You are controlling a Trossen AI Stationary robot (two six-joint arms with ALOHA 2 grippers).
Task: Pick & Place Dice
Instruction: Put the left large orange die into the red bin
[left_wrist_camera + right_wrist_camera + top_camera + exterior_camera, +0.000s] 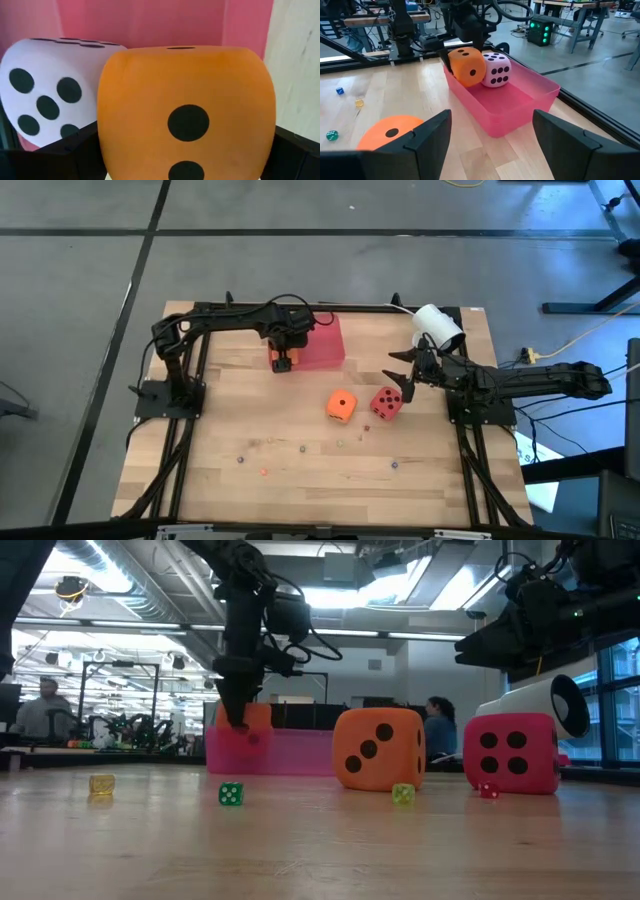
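Four dice show: the left gripper (pixel 283 362), at eleven o'clock on the table (pixel 300 470), clamps an orange die (pixel 466 66) in the pink tray (pixel 540 95) beside a pink die (pixel 496 69). Another orange die (pixel 341 405) and a red die (pixel 386 403) sit mid-table, touching nothing. At three o'clock the right gripper (pixel 402 380) hangs with fingers spread, holding nothing.

Bright, even overhead light, ceiling glare in the low view, soft shadows, close dice blurred.
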